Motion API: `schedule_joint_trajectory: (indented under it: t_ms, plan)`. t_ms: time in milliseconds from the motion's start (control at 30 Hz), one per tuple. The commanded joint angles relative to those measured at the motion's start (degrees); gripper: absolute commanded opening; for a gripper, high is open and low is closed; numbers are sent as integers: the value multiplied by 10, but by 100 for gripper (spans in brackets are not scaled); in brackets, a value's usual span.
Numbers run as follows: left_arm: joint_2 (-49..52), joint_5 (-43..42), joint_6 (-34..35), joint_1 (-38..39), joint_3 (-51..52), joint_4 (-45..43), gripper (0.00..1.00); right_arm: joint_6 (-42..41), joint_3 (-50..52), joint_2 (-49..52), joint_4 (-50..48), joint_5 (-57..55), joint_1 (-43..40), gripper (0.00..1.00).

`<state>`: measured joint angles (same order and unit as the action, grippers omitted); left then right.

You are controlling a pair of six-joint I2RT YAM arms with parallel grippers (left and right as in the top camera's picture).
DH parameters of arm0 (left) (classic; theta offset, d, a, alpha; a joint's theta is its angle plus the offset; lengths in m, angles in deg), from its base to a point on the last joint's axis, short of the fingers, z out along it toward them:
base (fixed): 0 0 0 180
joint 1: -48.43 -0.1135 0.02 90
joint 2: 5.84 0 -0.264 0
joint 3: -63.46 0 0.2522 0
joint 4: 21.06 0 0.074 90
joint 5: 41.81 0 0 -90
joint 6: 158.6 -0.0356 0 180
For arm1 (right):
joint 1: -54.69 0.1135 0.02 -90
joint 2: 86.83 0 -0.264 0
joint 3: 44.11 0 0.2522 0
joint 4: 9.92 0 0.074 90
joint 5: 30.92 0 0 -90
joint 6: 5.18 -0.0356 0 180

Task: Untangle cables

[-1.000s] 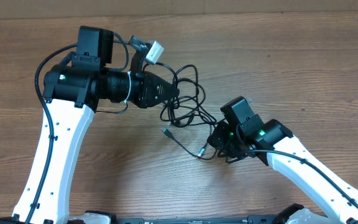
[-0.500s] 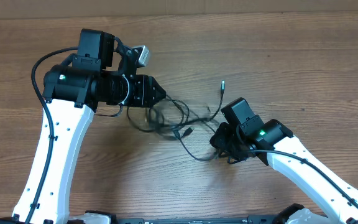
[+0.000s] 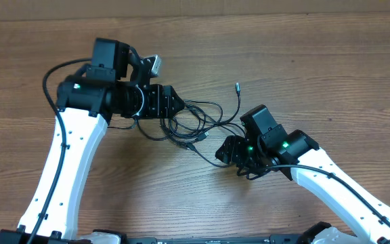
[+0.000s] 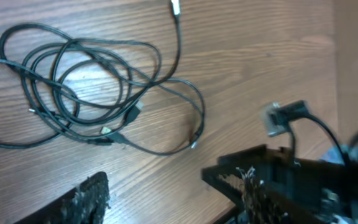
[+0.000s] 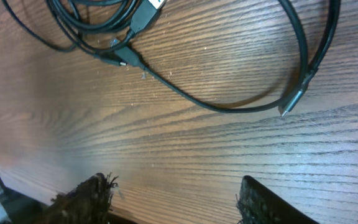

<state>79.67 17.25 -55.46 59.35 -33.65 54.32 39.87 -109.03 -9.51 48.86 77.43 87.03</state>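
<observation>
The left pincer [image 3: 180, 106] stands wide. In its wrist view the two fingers [image 4: 91, 194] sit far apart with only bare wooden tabletop [image 3: 330, 74] between them. The cables [image 3: 185, 126] are not held. They lie loose on the tabletop just ahead of this pincer's tips, as a knot of overlapping black loops [image 4: 61, 93] ahead and off to one side of the open gap.

One cord leaves the knot and runs away from the left pincer to a small silvery plug [image 3: 237, 86], which lies apart from the loops.

The right pincer [image 3: 225, 153] is also spread wide and grips nothing. From its wrist view, a single cord sweeps in a curve ahead of its fingers [image 5: 93, 194] and ends in a small plug [image 5: 289, 106]. The bundled part with more plug ends lies further ahead.

The knot lies between the two pincers, nearer the left one.

A grey connector [image 4: 277, 118] on the left arm's wiring is too blurred to read any marking.
</observation>
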Motion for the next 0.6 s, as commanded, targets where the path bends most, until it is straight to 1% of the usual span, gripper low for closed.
schedule_joint_trajectory:
  t_ms: [0,33,100,133,167,200,267,300,367,567]
  plan:
    - [-1,68,23,13,46,-51,69,20,-3,2,-1,8,1,72]
    - [2,88,21,16,57,-76,68,20,-3,2,0,5,1,76]
    - [10,131,-10,24,74,-134,71,20,-3,2,3,-2,1,90]
    - [15,145,-46,29,82,-169,71,20,-3,2,6,-6,1,97]
    - [21,151,-89,34,91,-205,71,20,-3,2,8,-9,1,100]
    - [27,150,-135,40,99,-240,74,20,-3,2,10,-9,1,100]
    - [44,150,-214,50,109,-291,85,20,-3,2,15,-9,1,100]
    - [55,150,-256,56,110,-308,86,20,-3,2,16,-9,1,100]
    - [80,150,-317,65,110,-333,87,20,-3,2,16,-9,1,100]
    - [160,150,-420,91,110,-378,86,20,-3,2,16,-9,1,100]
